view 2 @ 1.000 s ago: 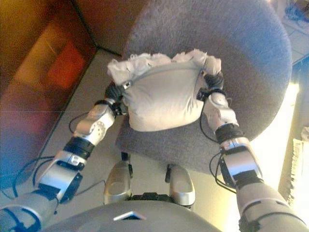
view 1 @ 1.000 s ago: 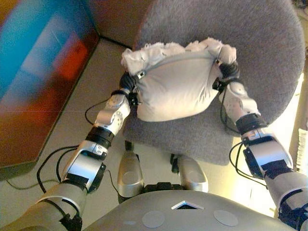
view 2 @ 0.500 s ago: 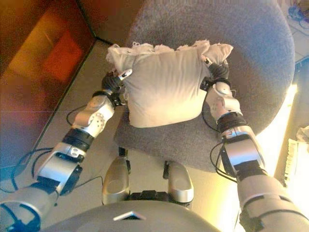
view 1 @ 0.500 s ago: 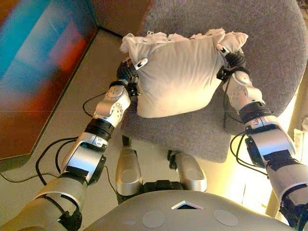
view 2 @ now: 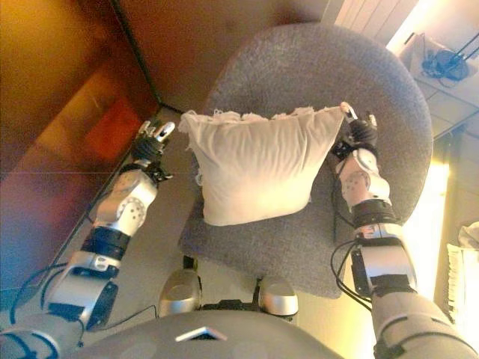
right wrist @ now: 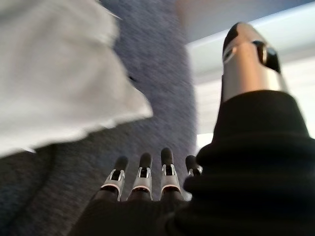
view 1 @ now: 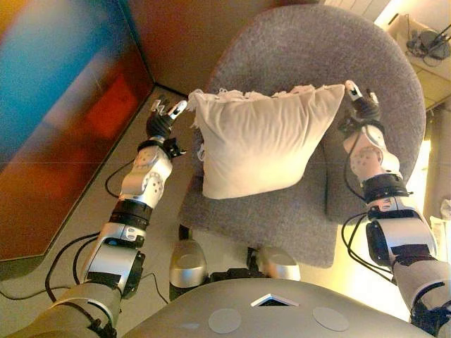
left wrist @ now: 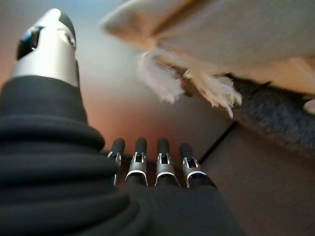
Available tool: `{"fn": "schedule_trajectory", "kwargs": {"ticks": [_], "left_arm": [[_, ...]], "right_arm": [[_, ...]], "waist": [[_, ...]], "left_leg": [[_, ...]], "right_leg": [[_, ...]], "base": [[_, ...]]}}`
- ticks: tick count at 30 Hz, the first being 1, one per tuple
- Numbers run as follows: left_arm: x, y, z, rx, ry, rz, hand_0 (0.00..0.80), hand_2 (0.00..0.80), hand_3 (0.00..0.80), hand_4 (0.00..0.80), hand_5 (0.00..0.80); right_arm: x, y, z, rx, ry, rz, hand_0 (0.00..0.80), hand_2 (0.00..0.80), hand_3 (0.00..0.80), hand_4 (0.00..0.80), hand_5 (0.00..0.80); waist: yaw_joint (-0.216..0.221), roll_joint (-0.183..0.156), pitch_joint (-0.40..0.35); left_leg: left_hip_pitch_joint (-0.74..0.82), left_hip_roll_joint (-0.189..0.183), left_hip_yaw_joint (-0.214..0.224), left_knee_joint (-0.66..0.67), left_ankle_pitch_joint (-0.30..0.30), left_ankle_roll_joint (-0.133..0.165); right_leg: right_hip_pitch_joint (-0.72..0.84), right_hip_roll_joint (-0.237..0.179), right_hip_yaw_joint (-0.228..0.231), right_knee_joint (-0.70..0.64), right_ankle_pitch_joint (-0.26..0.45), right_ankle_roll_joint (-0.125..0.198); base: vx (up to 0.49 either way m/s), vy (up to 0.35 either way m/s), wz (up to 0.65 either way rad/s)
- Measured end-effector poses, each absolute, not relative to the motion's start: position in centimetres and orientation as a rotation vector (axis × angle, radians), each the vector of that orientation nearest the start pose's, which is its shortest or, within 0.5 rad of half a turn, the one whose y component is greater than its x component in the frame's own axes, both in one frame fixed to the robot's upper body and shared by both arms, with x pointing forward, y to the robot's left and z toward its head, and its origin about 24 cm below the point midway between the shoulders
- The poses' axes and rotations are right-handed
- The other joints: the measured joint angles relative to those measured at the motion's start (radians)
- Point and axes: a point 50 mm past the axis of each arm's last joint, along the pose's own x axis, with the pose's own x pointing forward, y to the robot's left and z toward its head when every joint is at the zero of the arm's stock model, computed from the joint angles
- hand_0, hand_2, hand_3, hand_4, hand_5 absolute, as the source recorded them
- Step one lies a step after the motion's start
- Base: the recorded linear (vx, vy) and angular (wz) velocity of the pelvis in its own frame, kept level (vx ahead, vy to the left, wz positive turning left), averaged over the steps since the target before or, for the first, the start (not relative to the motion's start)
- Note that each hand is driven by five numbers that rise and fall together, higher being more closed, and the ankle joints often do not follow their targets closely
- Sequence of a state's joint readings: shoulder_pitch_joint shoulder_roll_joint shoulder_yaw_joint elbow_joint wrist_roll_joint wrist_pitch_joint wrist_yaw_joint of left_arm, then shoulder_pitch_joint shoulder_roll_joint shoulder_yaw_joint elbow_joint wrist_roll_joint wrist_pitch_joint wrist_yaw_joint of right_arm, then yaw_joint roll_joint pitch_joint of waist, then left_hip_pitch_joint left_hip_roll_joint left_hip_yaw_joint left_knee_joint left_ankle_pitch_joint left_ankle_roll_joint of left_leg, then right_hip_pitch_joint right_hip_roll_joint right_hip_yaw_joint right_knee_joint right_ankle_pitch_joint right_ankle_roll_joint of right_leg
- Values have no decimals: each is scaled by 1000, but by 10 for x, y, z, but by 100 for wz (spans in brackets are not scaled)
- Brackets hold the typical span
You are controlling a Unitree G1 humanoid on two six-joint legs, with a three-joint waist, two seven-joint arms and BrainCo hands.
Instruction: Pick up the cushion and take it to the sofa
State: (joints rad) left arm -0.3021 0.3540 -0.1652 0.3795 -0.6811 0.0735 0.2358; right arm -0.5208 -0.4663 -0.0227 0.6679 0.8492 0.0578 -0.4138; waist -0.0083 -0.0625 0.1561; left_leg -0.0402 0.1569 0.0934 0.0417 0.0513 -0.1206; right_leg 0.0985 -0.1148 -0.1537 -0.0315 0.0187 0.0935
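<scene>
The cream cushion (view 1: 261,144) with a frilled top edge stands on the seat of the grey upholstered sofa chair (view 1: 373,53), leaning toward its backrest. My left hand (view 1: 163,118) is open to the left of the cushion's upper left corner, a short gap away, over the floor. Its wrist view shows straight fingers (left wrist: 140,162) with the cushion's frill (left wrist: 197,81) beyond them. My right hand (view 1: 359,100) is open just right of the upper right corner, holding nothing. In the right wrist view the cushion (right wrist: 54,73) lies past the straight fingers (right wrist: 142,174).
A reddish-brown panel (view 1: 63,120) runs along the left side down to the beige floor (view 1: 99,211). A white shelf with dark items (view 1: 419,35) stands behind the chair at the far right. The chair's curved back (view 2: 329,60) rings the cushion.
Both hands have let go of the cushion and moved outward from its top corners. The cushion now rests by itself on the chair seat, flatter and more upright.
</scene>
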Motion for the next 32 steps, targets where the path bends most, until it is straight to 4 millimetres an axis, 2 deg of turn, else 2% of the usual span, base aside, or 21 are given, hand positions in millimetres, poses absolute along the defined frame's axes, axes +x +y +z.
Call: {"fn": "schedule_trajectory", "kwargs": {"ticks": [1, 5, 8, 10, 16, 20, 24, 27, 30, 32], "left_arm": [[300, 200, 24, -247, 255, 146, 0, 0, 0, 0, 0], [279, 219, 6, -275, 291, 203, 0, 0, 0, 0, 0], [265, 227, -5, -297, 316, 202, 0, 0, 0, 0, 0], [255, 229, -12, -309, 325, 184, 0, 0, 0, 0, 0], [221, 226, -26, -335, 328, 59, 0, 0, 0, 0, 0], [206, 225, -31, -421, 284, 45, 0, 0, 0, 0, 0], [194, 216, -39, -556, 259, 40, 0, 0, 0, 0, 0], [180, 212, -46, -589, 276, 45, 0, 0, 0, 0, 0], [171, 214, -50, -588, 287, 57, 0, 0, 0, 0, 0], [172, 212, -49, -563, 286, 28, 0, 0, 0, 0, 0]], "right_arm": [[327, -288, 60, 396, 202, -602, 0, 0, 0, 0, 0], [301, -320, 52, 383, 188, -683, 0, 0, 0, 0, 0], [284, -330, 42, 360, 182, -689, 0, 0, 0, 0, 0], [274, -327, 34, 327, 188, -648, 0, 0, 0, 0, 0], [242, -293, 4, 407, 167, -461, 0, 0, 0, 0, 0], [222, -269, -16, 562, 147, -374, 0, 0, 0, 0, 0], [201, -236, -43, 672, 228, -310, 0, 0, 0, 0, 0], [183, -217, -59, 767, 286, -304, 0, 0, 0, 0, 0], [169, -211, -68, 775, 338, -282, 0, 0, 0, 0, 0], [167, -206, -69, 781, 353, -239, 0, 0, 0, 0, 0]], "waist": [[1, 1, -13], [-1, 9, -53], [-2, 15, -70], [-3, 19, -74], [-3, 29, -80], [-7, 42, -89], [-11, 44, -87], [-32, 42, -89], [-36, 42, -89], [-36, 41, -88]], "left_leg": [[12, 0, 16, -8, 1, 2], [35, -13, 27, -54, 22, 7], [59, -19, 32, -84, 37, 7], [67, -21, 35, -92, 43, 3], [83, -24, 57, -114, 46, 7], [82, -32, 71, -129, 53, 11], [72, -37, 72, -130, 53, 11], [54, -38, 71, -129, 54, 13], [47, -42, 75, -129, 57, 10], [47, -44, 76, -129, 58, 11]], "right_leg": [[10, -3, 0, -6, 0, 1], [21, -13, -2, -30, 8, 11], [27, -15, -2, -40, 10, 14], [30, -15, -1, -44, 11, 15], [23, -13, 19, -47, 11, 17], [1, -16, 31, -45, 14, 22], [-12, -20, 31, -46, 14, 25], [-26, -21, 30, -46, 15, 26], [-35, -26, 31, -46, 17, 29], [-34, -28, 31, -46, 18, 30]], "base": [[-11, 95, 1], [-32, 86, 0], [-67, 77, -1], [-93, 61, -1], [-96, 55, -11], [-148, 53, -10], [-125, 32, -1], [-86, 27, 2], [-81, 30, -3], [-67, 27, 0]]}}
